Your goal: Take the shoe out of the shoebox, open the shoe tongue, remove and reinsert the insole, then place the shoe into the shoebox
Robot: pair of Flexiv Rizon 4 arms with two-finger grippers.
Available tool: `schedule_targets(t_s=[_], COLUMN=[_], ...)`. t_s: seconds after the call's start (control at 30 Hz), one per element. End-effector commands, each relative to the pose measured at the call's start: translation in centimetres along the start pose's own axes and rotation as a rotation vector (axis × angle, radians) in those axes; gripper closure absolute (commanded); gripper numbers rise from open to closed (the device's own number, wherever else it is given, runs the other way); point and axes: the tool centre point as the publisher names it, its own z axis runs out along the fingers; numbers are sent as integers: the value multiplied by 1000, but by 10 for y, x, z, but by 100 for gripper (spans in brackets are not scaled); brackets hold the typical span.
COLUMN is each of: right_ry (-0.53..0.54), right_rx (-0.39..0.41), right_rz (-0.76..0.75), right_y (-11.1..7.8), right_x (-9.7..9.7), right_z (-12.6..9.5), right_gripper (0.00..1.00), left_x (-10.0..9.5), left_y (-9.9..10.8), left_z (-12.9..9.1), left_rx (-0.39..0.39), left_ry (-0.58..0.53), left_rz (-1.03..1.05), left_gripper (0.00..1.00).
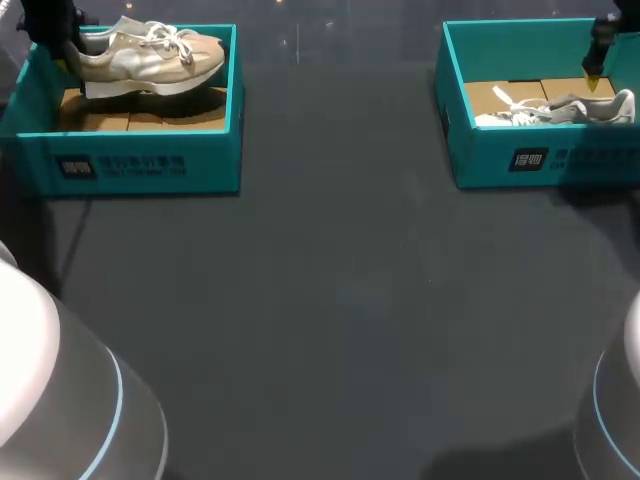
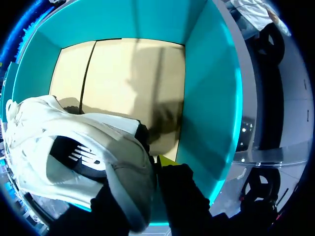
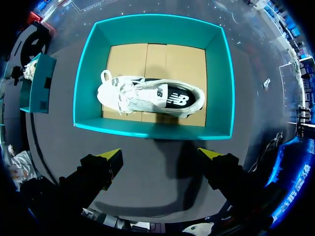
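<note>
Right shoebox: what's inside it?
The right shoebox holds one white shoe lying on its sole on a brown cardboard floor. Nothing else shows; the floor under the shoe is covered.

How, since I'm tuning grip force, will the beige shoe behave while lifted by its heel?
Probably light for its size: the beige shoe hangs roughly level from the left gripper, pinched only at the heel. Its thick sole likely keeps it stiff lengthwise. The loose laces will probably flop and could snag the left box.
</note>
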Motion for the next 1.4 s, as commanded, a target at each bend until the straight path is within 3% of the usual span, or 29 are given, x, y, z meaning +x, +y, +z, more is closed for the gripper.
schedule_targets(t_s=[0.03,0.43,0.67,1.1,1.4], right_ry=[-1,-1,-1,-1,-1], right_rx=[-1,-1,-1,-1,-1], right_rz=[1,1,1,1,1], right_y=[-1,-1,-1,-1,-1], right_x=[0,0,0,0,0], right_z=[0,0,0,0,0], right_gripper=[0,0,0,0,0], left_x=[-3,-14,-18,-18,-48], left_y=[-10,-22,-41,-41,-132], left_z=[-34,-94,-137,-137,-158], left_rx=[-14,-86,-150,-150,-230], left_ry=[-4,-14,2,2,44], left_rz=[-1,7,3,3,2], left_gripper=[100,100,100,100,100])
